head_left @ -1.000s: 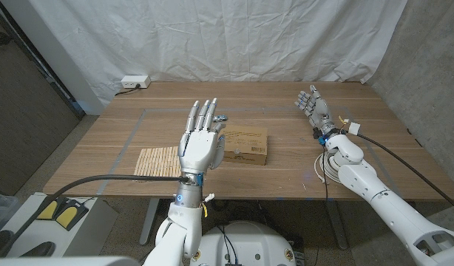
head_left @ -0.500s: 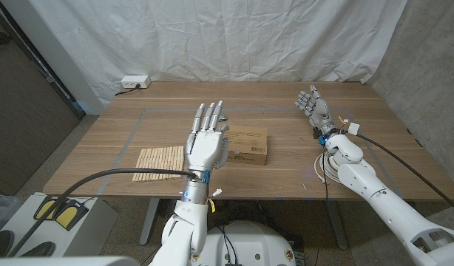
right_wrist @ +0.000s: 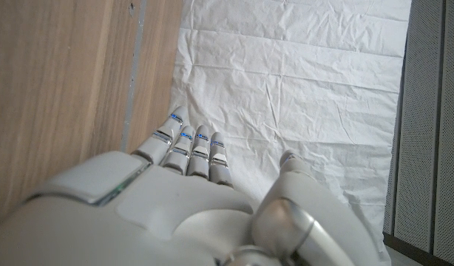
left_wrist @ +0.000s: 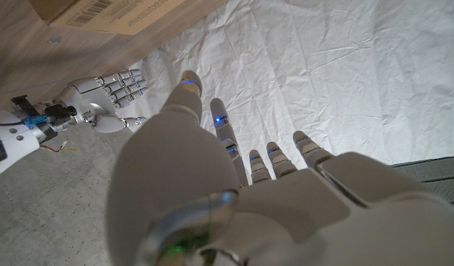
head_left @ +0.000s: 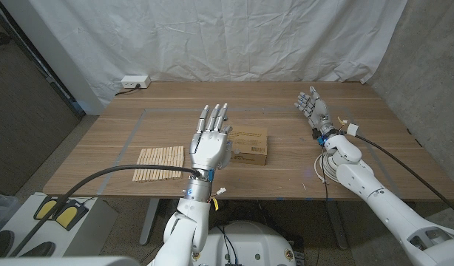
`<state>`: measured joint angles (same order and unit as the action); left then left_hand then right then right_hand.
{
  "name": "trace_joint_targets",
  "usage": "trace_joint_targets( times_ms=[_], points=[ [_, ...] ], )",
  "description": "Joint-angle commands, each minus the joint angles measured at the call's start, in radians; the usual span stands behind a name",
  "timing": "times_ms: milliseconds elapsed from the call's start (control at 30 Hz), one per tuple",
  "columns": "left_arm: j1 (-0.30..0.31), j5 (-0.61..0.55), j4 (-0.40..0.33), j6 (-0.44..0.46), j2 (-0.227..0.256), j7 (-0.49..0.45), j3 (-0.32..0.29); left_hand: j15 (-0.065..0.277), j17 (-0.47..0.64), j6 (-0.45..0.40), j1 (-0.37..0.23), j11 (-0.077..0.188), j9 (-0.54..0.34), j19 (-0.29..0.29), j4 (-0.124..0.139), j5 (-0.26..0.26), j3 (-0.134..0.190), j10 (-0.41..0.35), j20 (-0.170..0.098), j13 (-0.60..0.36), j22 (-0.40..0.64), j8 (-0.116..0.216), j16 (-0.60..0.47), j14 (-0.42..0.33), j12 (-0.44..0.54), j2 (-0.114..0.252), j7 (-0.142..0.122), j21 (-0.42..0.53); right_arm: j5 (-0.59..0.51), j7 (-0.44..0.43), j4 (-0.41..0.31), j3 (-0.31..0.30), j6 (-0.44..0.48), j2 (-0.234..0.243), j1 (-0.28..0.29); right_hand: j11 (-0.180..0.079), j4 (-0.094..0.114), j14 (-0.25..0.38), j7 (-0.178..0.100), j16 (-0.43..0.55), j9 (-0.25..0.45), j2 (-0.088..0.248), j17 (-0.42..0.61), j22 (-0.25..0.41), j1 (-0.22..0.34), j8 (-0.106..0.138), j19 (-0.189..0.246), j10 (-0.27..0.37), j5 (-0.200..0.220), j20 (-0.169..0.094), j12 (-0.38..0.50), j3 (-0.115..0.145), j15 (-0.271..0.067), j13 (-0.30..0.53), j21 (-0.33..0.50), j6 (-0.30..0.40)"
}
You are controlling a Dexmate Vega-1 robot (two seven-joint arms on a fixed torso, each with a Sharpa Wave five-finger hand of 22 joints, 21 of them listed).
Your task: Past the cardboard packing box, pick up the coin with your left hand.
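The left hand (head_left: 210,144) hovers empty, fingers spread, just left of the box (head_left: 245,144); the coin is hidden, presumably just beyond; reach past, lower slowly, pinch its edges against the worktop (head_left: 286,111).

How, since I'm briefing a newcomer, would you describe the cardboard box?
On the wooden table, look near the middle, beside the raised left robot hand. The flat brown cardboard packing box lies there, printing on top; unlike the row of pale clothespins nearby, it is one solid block.
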<state>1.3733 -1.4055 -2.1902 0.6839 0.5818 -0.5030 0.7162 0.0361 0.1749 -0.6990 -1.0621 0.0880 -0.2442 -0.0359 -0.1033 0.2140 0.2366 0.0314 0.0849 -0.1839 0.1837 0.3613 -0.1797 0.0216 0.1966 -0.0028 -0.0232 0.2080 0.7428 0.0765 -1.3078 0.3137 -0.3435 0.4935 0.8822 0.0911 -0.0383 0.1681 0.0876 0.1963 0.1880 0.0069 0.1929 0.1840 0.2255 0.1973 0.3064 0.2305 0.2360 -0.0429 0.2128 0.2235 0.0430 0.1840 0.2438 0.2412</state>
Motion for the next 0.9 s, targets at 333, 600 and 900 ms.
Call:
trace_joint_targets(
  times_ms=[333, 600, 900],
  points=[
    [0.016, -0.015, -0.002, -0.014, 0.017, 0.020, -0.003, 0.017, 0.005, -0.023, 0.030, 0.017, -0.013, 0.011, 0.017, 0.011, -0.024, -0.017, 0.001, -0.003, 0.006, 0.010, -0.008, -0.004, 0.011, 0.002, -0.001, 0.008, 0.001, 0.001, 0.011, 0.005, -0.002, -0.010, 0.006, 0.002, -0.004, 0.009, -0.002, 0.003, 0.002, 0.009, 0.004, 0.002, 0.004, 0.001, 0.009, 0.008, -0.002, -0.011, 0.002, -0.001, 0.003, 0.001, -0.004, 0.009],
    [0.019, -0.011, 0.003, -0.016, 0.016, 0.036, 0.005, 0.021, 0.005, -0.035, 0.032, 0.021, -0.015, 0.013, 0.020, 0.015, -0.029, -0.027, 0.002, -0.003, 0.006, 0.014, -0.009, -0.009, 0.013, 0.004, -0.002, 0.009, 0.000, -0.002, 0.003, 0.006, -0.002, -0.010, 0.010, 0.002, -0.004, 0.008, -0.003, 0.003, 0.002, 0.010, 0.004, 0.002, 0.003, 0.001, 0.010, 0.008, -0.003, -0.011, 0.001, -0.001, 0.003, 0.001, -0.005, 0.009],
    [0.012, -0.004, 0.025, -0.014, 0.002, 0.048, 0.020, 0.021, 0.002, -0.045, 0.014, 0.021, -0.019, 0.015, 0.010, 0.019, -0.027, -0.031, 0.004, -0.003, 0.006, 0.017, -0.007, -0.010, 0.013, 0.007, 0.000, 0.010, 0.004, 0.007, 0.013, 0.008, -0.011, -0.019, 0.009, 0.001, -0.005, 0.008, -0.004, 0.002, 0.002, 0.011, 0.004, 0.002, 0.003, 0.001, 0.010, 0.008, -0.003, -0.010, 0.001, -0.002, 0.002, 0.001, -0.006, 0.008]
  ],
)
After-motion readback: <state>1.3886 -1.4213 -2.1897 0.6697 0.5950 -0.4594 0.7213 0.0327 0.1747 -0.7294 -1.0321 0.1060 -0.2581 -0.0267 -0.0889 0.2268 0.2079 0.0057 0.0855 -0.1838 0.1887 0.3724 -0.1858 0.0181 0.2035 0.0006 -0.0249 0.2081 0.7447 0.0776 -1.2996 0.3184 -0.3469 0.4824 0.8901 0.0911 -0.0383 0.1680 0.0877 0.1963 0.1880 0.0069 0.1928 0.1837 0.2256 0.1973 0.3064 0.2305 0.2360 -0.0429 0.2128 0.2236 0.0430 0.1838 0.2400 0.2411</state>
